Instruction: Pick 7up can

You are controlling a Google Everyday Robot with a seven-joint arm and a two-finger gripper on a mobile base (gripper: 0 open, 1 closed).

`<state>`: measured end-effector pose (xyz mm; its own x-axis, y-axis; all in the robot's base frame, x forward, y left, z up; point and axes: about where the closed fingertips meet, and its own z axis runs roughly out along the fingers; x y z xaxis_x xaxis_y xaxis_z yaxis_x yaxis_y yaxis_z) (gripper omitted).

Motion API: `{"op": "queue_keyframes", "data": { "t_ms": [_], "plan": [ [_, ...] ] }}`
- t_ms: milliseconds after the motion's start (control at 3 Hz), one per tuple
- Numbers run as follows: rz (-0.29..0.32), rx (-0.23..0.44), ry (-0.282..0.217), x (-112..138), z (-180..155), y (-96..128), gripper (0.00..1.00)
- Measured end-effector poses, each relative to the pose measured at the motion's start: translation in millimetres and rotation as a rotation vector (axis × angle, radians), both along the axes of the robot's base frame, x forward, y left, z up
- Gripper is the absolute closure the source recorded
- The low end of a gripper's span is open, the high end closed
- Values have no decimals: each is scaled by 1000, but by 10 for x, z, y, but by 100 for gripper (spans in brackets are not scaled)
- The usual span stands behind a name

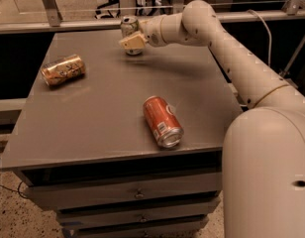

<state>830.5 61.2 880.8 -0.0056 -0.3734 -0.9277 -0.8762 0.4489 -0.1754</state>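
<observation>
The 7up can (128, 26) stands upright at the back edge of the grey table (103, 108), slightly left of centre. It has a silver top and a pale body with green markings. My gripper (129, 39) reaches in from the right and sits right at the can. Its cream-coloured tip covers the can's lower front, and the can's base shows just below it. The can rests on the table.
A red cola can (162, 121) lies on its side near the table's front right. An orange-gold patterned can (63, 69) lies on its side at the left. A metal rail (68, 25) runs behind the table. Drawers (137, 195) are below the tabletop.
</observation>
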Motion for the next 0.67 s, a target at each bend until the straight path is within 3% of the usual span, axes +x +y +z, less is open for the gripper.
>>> {"op": "queue_keyframes", "data": {
  "t_ms": [667],
  "plan": [
    [-8,35,-29,-357,219,-283,88]
  ]
}}
